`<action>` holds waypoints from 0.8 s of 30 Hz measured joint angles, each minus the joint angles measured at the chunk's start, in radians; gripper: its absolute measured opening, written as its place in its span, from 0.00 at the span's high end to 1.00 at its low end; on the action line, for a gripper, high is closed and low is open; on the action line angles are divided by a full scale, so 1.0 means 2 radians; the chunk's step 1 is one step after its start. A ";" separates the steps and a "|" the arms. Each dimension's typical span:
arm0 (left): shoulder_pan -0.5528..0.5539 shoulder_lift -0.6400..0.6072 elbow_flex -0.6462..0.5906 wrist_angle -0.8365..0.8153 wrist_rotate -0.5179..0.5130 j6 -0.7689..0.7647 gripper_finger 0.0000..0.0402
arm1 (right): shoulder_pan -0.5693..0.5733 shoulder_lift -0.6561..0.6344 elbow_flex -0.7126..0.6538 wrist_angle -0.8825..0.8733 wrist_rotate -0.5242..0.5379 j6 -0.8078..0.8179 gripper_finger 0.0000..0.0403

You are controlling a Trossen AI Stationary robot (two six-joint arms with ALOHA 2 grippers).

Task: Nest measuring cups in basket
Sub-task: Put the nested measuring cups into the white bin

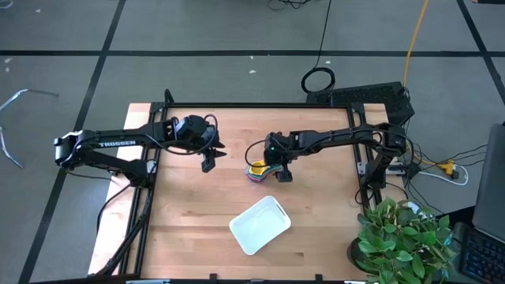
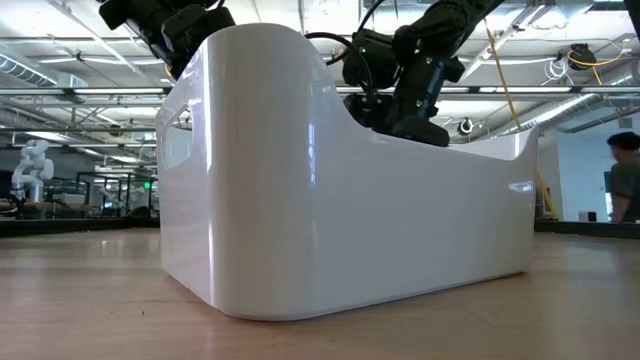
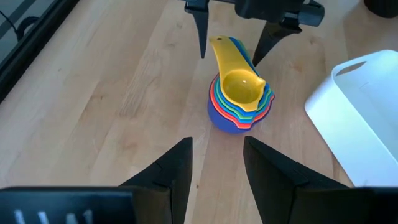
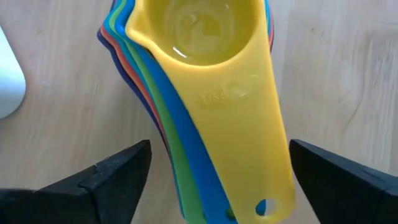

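The measuring cups (image 1: 258,170) stand nested in one stack on the wood, yellow on top, their handles fanned together (image 4: 217,124). My right gripper (image 4: 221,149) hangs over the stack, open. Its fingers (image 3: 202,31) stand on either side of the handles without touching them. My left gripper (image 3: 217,162) is open too. It hovers toward the table's left of the stack (image 3: 239,99), pointing at it. The white basket (image 1: 259,225) rests on its base near the table's near edge, apart from the stack. It fills the low view (image 2: 330,200) and hides the cups there.
A potted plant (image 1: 402,237) stands at the table's near right corner. Black frame rails (image 1: 146,213) run along the table's sides. Bare wood lies between the stack and the basket. A person (image 2: 625,180) stands in the room beyond.
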 joint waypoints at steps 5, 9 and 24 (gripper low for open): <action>0.000 0.000 0.000 0.000 0.000 0.000 0.64 | 0.000 0.000 0.000 0.005 -0.001 -0.007 0.19; 0.000 0.000 0.000 -0.001 0.000 0.000 0.64 | 0.000 0.000 0.000 -0.001 -0.006 -0.014 0.29; 0.000 0.000 0.000 -0.001 0.000 0.000 0.64 | 0.000 0.006 -0.001 -0.010 -0.016 -0.021 0.51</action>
